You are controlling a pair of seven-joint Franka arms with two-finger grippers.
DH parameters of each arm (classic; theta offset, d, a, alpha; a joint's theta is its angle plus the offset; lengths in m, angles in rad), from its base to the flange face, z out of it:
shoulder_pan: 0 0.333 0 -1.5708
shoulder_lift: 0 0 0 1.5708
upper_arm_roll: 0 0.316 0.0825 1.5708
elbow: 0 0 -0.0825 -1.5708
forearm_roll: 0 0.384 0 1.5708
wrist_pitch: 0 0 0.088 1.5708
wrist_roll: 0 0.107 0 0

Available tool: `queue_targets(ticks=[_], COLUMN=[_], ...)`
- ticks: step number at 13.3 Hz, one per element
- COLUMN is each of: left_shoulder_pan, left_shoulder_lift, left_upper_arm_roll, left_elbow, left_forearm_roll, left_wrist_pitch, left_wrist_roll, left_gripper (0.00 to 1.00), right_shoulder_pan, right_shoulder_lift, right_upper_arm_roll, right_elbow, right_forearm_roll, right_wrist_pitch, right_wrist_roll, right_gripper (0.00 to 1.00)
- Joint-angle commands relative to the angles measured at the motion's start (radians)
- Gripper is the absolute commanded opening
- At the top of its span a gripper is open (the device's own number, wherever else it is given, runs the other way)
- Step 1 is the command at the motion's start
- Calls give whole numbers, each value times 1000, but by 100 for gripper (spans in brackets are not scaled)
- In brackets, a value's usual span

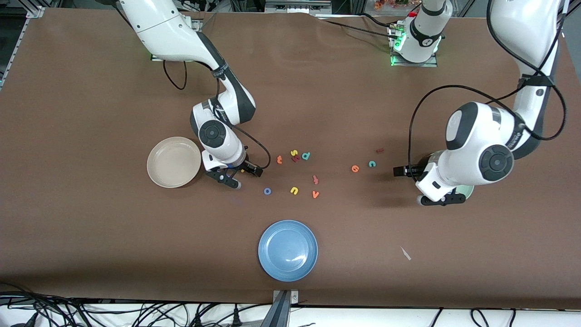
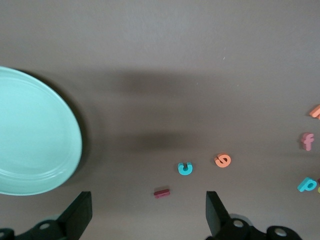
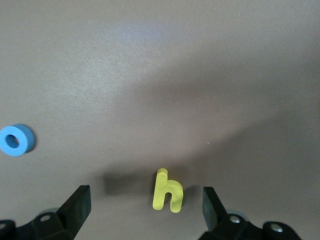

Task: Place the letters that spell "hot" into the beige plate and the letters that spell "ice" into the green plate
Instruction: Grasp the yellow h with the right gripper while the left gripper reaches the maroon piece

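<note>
My right gripper (image 1: 245, 178) hangs open just above the table beside the beige plate (image 1: 174, 162). The yellow h (image 3: 167, 190) lies flat between its fingers (image 3: 80, 207), untouched. The blue o (image 1: 267, 191) (image 3: 16, 140) lies close by, and the orange t (image 1: 279, 159) sits in the letter cluster. My left gripper (image 1: 413, 185) is open and empty next to the green plate (image 2: 35, 135), which the arm mostly hides in the front view. The dark red i (image 2: 161, 192) lies just ahead of its open fingers, with the teal c (image 2: 185, 168) and orange e (image 2: 222, 160) a little past it.
A blue plate (image 1: 288, 250) sits nearer the front camera. The mid-table cluster holds a yellow s (image 1: 294, 152), teal d (image 1: 306, 156), pink f (image 1: 315, 180), yellow u (image 1: 294, 190) and orange v (image 1: 315, 195). A white scrap (image 1: 405, 253) lies toward the left arm's end.
</note>
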Motion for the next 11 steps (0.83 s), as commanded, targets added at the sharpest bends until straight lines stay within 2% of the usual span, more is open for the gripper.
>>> queue_targets(ticks=[1, 3, 6, 7, 8, 10, 11], left_shoulder_pan=[5, 5, -1, -6, -6, -6, -7], left_shoulder_lift=[-37, -41, -41, -43, -44, -58, -66], left_upper_arm_roll=[-9, -10, -12, -15, -27, -32, -36], left_elbow=[-107, -185, -256, -277, -300, -365, -404], left_forearm_roll=[-42, -74, -74, -74, -71, -70, -70], left_wrist_pitch=[71, 184, 236, 237, 237, 274, 324], left_wrist_roll=[-23, -23, -22, -22, -22, -22, -22], left_gripper=[100, 100, 100, 94, 88, 86, 86], right_shoulder_pan=[15, 15, 13, 13, 13, 13, 13], right_shoulder_lift=[-22, -22, -21, -21, -21, -21, -22], right_upper_arm_roll=[-7, -5, -7, -7, -7, -7, -7], right_elbow=[-35, -35, -35, -36, -41, -48, -56], right_forearm_roll=[14, 14, 14, 14, 14, 14, 14], right_wrist_pitch=[25, 25, 37, 39, 39, 45, 57], right_wrist_roll=[-1, -1, -3, -3, -3, -4, -9], right_gripper=[99, 98, 80, 77, 77, 77, 74])
